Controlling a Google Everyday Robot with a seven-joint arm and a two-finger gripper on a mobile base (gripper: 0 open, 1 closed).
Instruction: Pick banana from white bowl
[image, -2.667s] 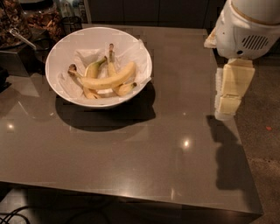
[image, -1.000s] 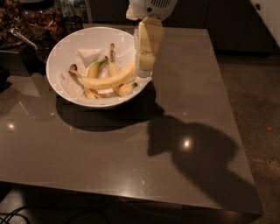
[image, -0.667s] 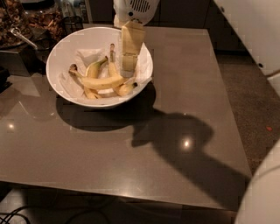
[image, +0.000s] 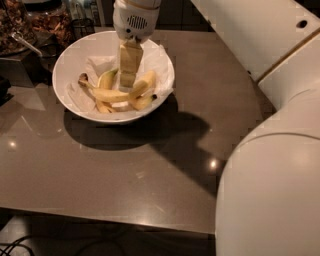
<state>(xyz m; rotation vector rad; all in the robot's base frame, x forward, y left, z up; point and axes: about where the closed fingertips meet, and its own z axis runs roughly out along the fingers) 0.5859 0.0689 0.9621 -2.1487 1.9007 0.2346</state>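
Note:
The white bowl (image: 70, 60) stands at the back left of the dark table, lined with crumpled white paper. The banana (image: 112, 94) lies curved across its middle, its dark brown stem end at the left. A shorter banana with a greenish stem (image: 106, 78) lies behind it and a small stubby one (image: 142, 101) in front right. My gripper (image: 128, 80) hangs straight down above the bowl, its tip over the banana's middle. My arm fills the right side of the view.
The brown table (image: 150, 170) reaches to a front edge near the bottom of the view. A tray of dark snacks (image: 30, 25) with a metal utensil sits at the back left, close to the bowl's rim. My arm's shadow falls right of the bowl.
My gripper has moved left from beside the table's right side to above the bowl, and has come down slightly, still above the bananas. The bananas have not moved.

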